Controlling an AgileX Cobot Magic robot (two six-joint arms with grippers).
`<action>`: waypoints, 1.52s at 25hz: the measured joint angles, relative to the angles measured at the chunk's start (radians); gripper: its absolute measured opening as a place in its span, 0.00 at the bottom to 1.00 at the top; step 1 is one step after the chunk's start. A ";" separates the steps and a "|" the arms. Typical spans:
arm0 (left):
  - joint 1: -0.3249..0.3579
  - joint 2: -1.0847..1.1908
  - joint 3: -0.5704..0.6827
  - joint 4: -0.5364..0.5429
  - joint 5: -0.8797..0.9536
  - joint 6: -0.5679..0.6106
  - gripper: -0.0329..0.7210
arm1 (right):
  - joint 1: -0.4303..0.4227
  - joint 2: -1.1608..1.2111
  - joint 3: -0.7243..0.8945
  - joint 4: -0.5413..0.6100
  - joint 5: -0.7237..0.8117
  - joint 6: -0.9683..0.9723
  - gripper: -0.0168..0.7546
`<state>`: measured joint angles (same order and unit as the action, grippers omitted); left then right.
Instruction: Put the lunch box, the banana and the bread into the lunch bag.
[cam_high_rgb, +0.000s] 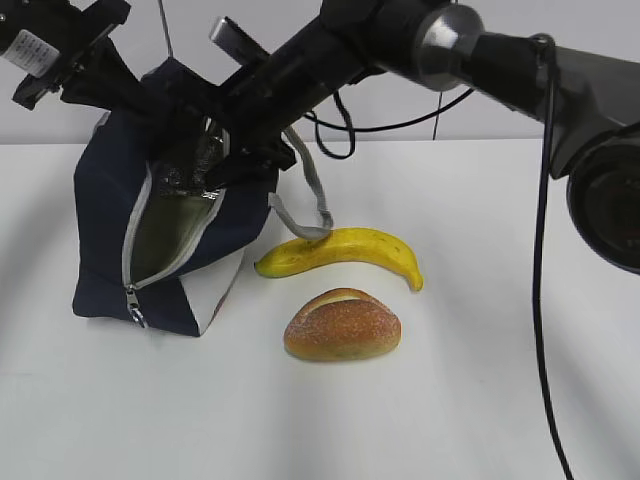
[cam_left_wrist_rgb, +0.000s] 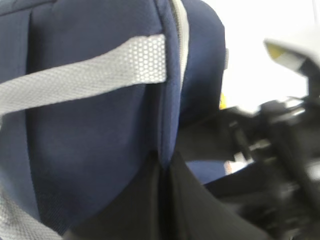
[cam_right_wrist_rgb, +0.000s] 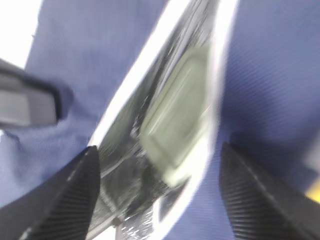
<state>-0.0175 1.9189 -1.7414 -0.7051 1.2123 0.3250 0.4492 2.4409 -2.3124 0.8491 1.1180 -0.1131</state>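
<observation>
The navy lunch bag stands at the left with its zipper open. The lunch box lies inside it, sage-green lid showing; the right wrist view shows it against the silvery lining. My left gripper is shut on the bag's top edge, its fingers pinching the fabric seam. My right gripper is open and empty just above the opening, its fingers spread to either side of it. The banana and the bread lie on the table to the right of the bag.
A grey strap handle hangs off the bag and touches the banana's left end. Black cables trail from the right arm over the white table. The right arm crosses above the bag.
</observation>
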 joint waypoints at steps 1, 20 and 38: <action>0.000 0.000 0.000 0.000 0.001 0.000 0.04 | -0.012 0.000 -0.025 -0.025 0.035 0.000 0.77; 0.000 0.000 0.000 0.000 0.009 0.000 0.04 | -0.067 -0.259 -0.017 -0.553 0.126 -0.032 0.64; 0.000 0.000 0.000 0.000 0.010 0.000 0.04 | -0.102 -0.560 0.689 -0.849 0.122 -0.382 0.64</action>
<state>-0.0175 1.9189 -1.7414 -0.7051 1.2221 0.3250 0.3470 1.8811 -1.6233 0.0000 1.2398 -0.4947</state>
